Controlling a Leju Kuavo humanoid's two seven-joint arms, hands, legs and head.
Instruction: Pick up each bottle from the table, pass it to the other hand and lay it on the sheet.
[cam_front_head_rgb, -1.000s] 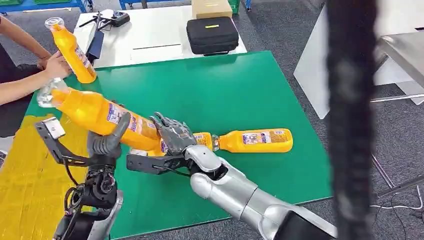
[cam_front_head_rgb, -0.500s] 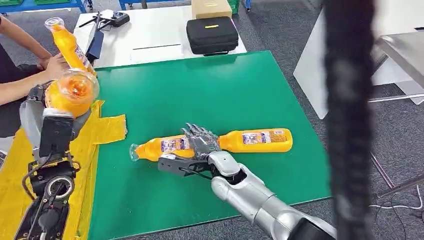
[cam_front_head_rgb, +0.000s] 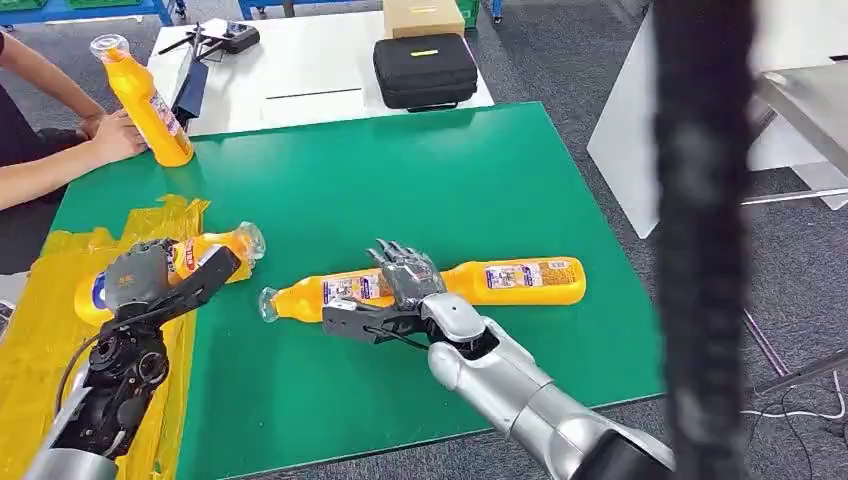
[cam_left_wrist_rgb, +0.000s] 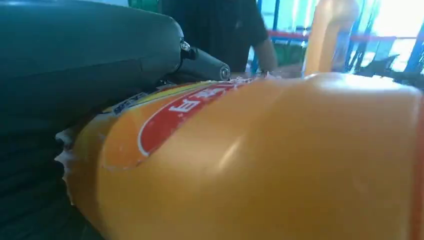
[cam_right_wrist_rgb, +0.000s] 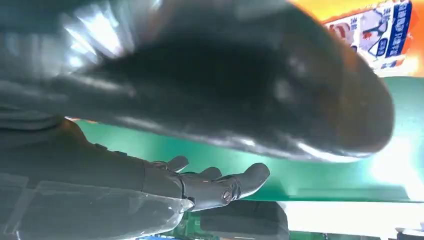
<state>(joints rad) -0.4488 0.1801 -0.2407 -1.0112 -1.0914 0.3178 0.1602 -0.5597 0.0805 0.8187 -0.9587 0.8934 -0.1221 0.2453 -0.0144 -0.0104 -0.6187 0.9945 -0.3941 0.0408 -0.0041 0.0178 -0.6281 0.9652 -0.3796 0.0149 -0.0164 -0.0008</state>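
Observation:
An orange bottle (cam_front_head_rgb: 215, 248) lies on its side on the yellow sheet (cam_front_head_rgb: 50, 350), and my left hand (cam_front_head_rgb: 135, 275) grips its body; in the left wrist view the same bottle (cam_left_wrist_rgb: 275, 165) sits under my thumb (cam_left_wrist_rgb: 85, 60). A second orange bottle (cam_front_head_rgb: 320, 293) lies on the green table (cam_front_head_rgb: 400, 170), cap to the left. My right hand (cam_front_head_rgb: 405, 272) hovers with spread fingers over its base end, holding nothing; its fingers (cam_right_wrist_rgb: 220, 187) are extended. A third bottle (cam_front_head_rgb: 515, 281) lies just to the right, neck toward the hand.
A person's hand (cam_front_head_rgb: 112, 135) rests near a fourth orange bottle (cam_front_head_rgb: 150, 100) standing upright at the table's far left corner. Behind stands a white table (cam_front_head_rgb: 300, 70) with a black case (cam_front_head_rgb: 425, 68). A dark blurred post (cam_front_head_rgb: 700, 250) blocks the right side.
My left arm has swung the bottle from raised above the table down onto the yellow sheet. My right hand has let go of it and now stays over the middle bottle.

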